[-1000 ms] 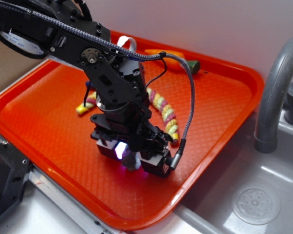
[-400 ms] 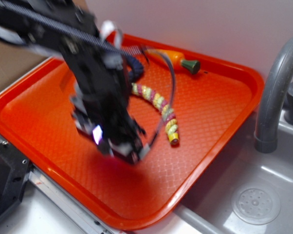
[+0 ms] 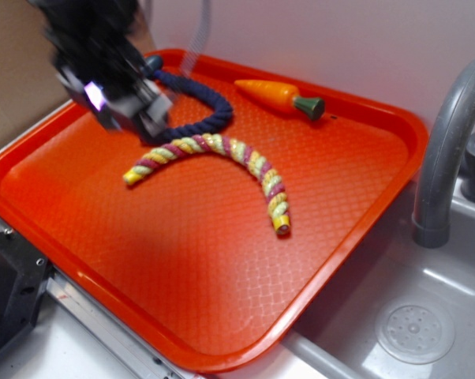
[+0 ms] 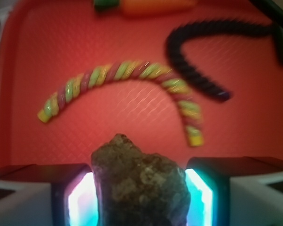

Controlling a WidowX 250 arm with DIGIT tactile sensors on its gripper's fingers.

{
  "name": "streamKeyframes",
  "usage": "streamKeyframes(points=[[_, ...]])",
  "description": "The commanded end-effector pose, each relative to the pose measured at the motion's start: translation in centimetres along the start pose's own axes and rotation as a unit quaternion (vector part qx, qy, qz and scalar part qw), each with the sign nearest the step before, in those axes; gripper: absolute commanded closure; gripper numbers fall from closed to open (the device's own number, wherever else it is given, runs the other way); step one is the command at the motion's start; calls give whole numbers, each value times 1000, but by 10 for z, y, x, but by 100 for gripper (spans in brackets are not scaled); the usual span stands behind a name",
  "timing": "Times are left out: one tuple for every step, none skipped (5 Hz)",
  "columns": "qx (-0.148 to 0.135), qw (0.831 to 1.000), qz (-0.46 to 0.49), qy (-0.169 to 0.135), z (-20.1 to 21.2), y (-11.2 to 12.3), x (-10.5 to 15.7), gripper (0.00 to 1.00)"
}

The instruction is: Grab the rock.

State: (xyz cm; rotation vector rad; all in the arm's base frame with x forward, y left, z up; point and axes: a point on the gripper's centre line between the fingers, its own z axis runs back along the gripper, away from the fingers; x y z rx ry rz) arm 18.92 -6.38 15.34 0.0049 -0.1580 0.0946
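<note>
- On my wrist camera, the rock (image 4: pixel 139 181) fills the lower middle of the picture: a rough, lumpy stone, dark brown-grey with paler tan flecks and an uneven, peaked top.
- The rock sits between the two fingers (image 4: pixel 68 195) of the gripper (image 4: pixel 140 197), which press against its left and right sides. The jaws are closed only as far as the stone's width, and they have it clamped.
- Bright cyan-white light glows from the inner faces of both fingers, on either side of the stone.
- The rock is held up above the orange tray (image 4: pixel 132 127); the tray's textured floor shows behind it, with nothing touching the stone but the fingers.
- On the exterior camera, the gripper (image 3: pixel 131 106) is blurred, hanging over the tray's far left corner. I cannot make out the rock in that view.
- Lying on the tray (image 3: pixel 222 284) is a curved twisted rope toy (image 3: pixel 222 154) in yellow, green and pink stripes, and just behind it a dark navy rope (image 3: pixel 202 106).
- A toy carrot (image 3: pixel 278 96) with a green top lies near the tray's back edge.
- A grey faucet (image 3: pixel 450 142) stands to the right of the tray, over a grey sink (image 3: pixel 415 324).
- I can read no brand, label or writing in either view.
</note>
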Motion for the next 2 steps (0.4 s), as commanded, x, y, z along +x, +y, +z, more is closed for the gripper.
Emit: streamKeyframes(points=[[-20, 997, 54, -59, 58, 26, 2, 100], [6, 994, 91, -54, 54, 32, -3, 100]])
